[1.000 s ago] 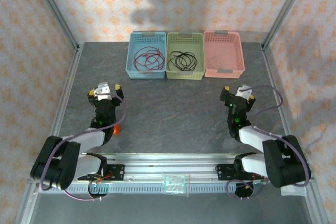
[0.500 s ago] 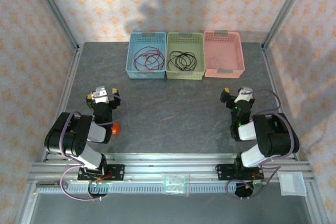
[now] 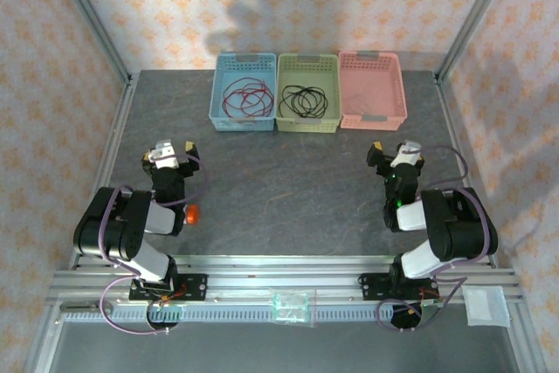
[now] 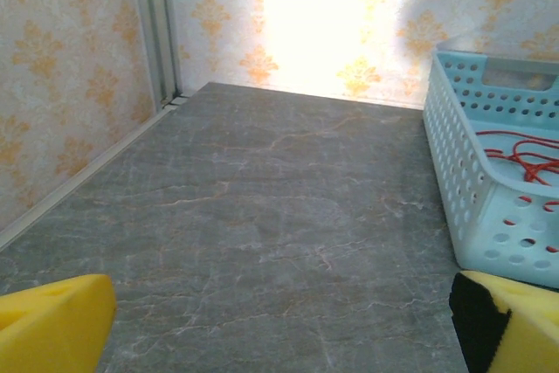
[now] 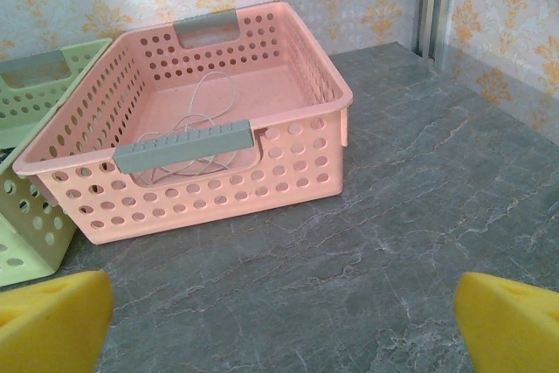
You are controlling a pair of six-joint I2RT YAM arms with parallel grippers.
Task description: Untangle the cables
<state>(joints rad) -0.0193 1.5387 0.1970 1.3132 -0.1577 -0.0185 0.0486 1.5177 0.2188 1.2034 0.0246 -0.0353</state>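
Three cables lie sorted by colour at the 12 o'clock edge of the grey surface, each in a basket of its own. The red cable sprawls in loose loops in the blue basket toward 11 o'clock. The black cable is coiled in the green basket at the centre. The whitish cable lies thin and slack on the floor of the pink basket toward 1 o'clock. The three baskets stand side by side, their walls touching or nearly so, apparently so that each strand stays apart from the others and cannot knot up again.

Well back from the row, the left claw sits at about 9 o'clock and the right claw at about 3 o'clock. Both point toward the baskets with their yellow tips spread as wide as they go, and neither grips anything. In the wrist views, bare stone lies between each pair of tips. The arms are folded close to their bases at 6 o'clock, a resting pose rather than a reach.

With no strand crossing another and none left on the open surface, the untangling looks finished or all but finished.
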